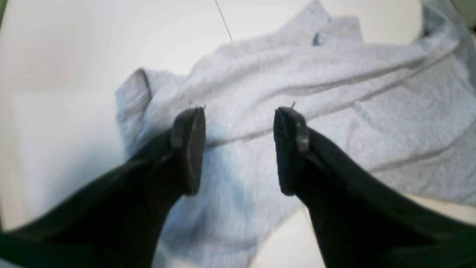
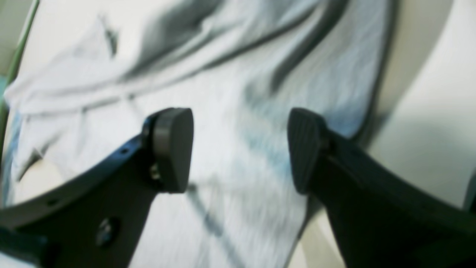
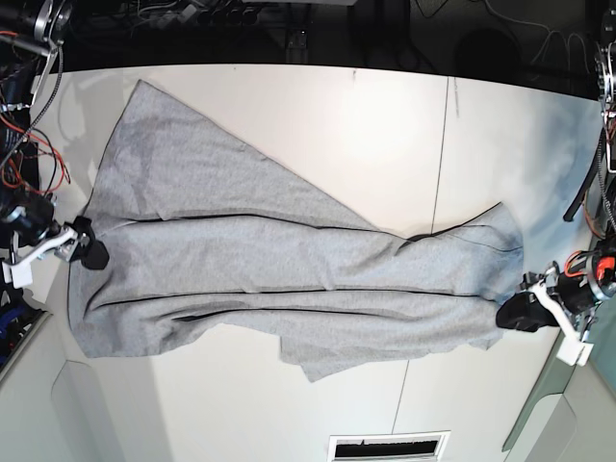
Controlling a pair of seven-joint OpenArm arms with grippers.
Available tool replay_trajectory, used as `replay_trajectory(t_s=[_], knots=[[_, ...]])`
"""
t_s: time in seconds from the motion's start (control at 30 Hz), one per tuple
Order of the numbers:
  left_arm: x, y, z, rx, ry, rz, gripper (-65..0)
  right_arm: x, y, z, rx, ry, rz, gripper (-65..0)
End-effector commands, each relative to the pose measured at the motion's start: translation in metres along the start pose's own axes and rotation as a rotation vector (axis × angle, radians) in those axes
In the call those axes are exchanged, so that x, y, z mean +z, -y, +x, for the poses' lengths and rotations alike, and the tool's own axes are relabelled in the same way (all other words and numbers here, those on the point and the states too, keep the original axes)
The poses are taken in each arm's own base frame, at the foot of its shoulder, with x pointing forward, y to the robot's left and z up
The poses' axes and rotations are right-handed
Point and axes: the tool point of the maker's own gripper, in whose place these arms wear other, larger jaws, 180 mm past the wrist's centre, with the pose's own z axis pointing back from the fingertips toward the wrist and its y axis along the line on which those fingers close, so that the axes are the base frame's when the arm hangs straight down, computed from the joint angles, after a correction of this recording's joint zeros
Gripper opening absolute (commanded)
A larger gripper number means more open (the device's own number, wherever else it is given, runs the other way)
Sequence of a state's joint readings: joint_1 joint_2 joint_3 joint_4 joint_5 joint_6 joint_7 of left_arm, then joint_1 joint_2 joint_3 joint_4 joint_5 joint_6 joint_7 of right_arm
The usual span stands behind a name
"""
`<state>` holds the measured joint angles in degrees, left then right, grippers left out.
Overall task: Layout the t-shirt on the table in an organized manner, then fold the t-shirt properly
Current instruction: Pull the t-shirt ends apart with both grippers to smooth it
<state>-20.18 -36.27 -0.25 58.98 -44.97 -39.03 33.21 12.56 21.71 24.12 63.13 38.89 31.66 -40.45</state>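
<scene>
The light grey t-shirt (image 3: pixel 269 260) lies stretched lengthwise across the white table (image 3: pixel 366 125), with long creases and a flap folded up toward the far left corner. At the shirt's left end stands my right gripper (image 3: pixel 91 252). In its wrist view the right gripper (image 2: pixel 240 147) is open just above the wrinkled t-shirt (image 2: pixel 260 74), with nothing between the fingers. My left gripper (image 3: pixel 510 313) is at the shirt's right end. The left gripper (image 1: pixel 240 119) is also open over the t-shirt (image 1: pixel 297 74) and holds nothing.
A thin seam (image 3: pixel 441 164) runs across the table. A vent grille (image 3: pixel 388 446) sits at the near edge. Cables and arm hardware (image 3: pixel 24 144) crowd the left side, and more hardware (image 3: pixel 602 144) the right. A green panel edge (image 2: pixel 16 59) borders the table.
</scene>
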Motion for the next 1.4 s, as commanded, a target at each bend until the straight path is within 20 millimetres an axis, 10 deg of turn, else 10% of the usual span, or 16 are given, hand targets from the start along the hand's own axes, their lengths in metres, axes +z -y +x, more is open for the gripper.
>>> replay_trajectory(t_s=[0.0,0.3,0.53,1.07,1.23,1.37], knots=[[0.015,-0.009,0.012,-0.011,0.031,0.013,-32.8,0.013,0.003,0.007,0.02,0.037,0.003,-25.6],[0.062,-0.044,-0.071,0.195,-0.03,0.156,-32.8,0.061,-0.006,-0.073,0.044,-0.025,-0.02,-25.6],[0.057,-0.039,-0.103,0.241,-0.09,0.192,-32.7,0.068,-0.002,-0.133,0.011,-0.139,-0.063,-25.6],[0.019,0.002,-0.144,0.165,-0.178,0.164,-29.4,0.055,-0.022,-0.167,-0.041,-0.171,-0.029,-25.5],[0.011,0.005,-0.144,0.084,-0.163,0.179,-62.9,0.043,-0.053,-0.185,-0.02,-0.22,0.051,-25.6],[0.02,-0.011,-0.132,0.083,-0.13,0.223,-65.0,0.038,-0.069,-0.187,-0.013,-0.219,0.085,-39.9]])
